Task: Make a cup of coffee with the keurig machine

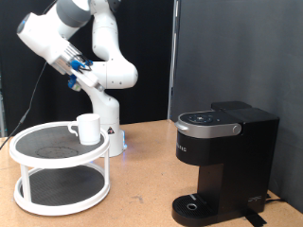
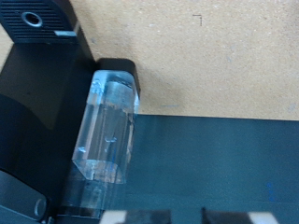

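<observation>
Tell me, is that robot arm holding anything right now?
No: the gripper is visible in both views, with nothing seen in it. The cup sits untouched on the white stand, and the keurig machine stands alone.

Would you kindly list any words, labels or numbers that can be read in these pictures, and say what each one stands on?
None can be read.
Keurig machine: small white lettering runs vertically down its front, too small to read.
Top panel of the machine: tiny marks, too blurred to read.
Cup on the white tray stand: plain, no text.
Wrist view: no text; a clear water tank shows.
</observation>
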Robot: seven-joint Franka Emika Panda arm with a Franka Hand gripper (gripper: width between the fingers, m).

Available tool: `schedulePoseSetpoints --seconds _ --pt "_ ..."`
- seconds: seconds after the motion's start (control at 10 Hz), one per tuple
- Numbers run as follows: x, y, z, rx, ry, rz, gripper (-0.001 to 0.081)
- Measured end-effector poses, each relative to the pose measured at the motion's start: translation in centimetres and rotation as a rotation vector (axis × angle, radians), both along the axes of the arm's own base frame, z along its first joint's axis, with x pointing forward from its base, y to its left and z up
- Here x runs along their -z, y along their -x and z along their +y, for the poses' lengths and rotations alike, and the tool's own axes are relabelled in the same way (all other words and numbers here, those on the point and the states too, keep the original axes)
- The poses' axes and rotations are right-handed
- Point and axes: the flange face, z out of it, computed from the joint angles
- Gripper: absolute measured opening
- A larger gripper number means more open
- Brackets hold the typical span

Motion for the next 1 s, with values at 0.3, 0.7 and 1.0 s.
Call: schedulePoseSetpoints --seconds 0.3,0.7,1.0 --pt "-1.4 2.7 -3.2 0.005 -0.01 0.002 0.0" --pt "-3.1 5.3 -7.8 0.054 -0.017 -0.076 0.0" --pt "-2.6 5.5 -9.0 0.082 -0.014 -0.084 0.0"
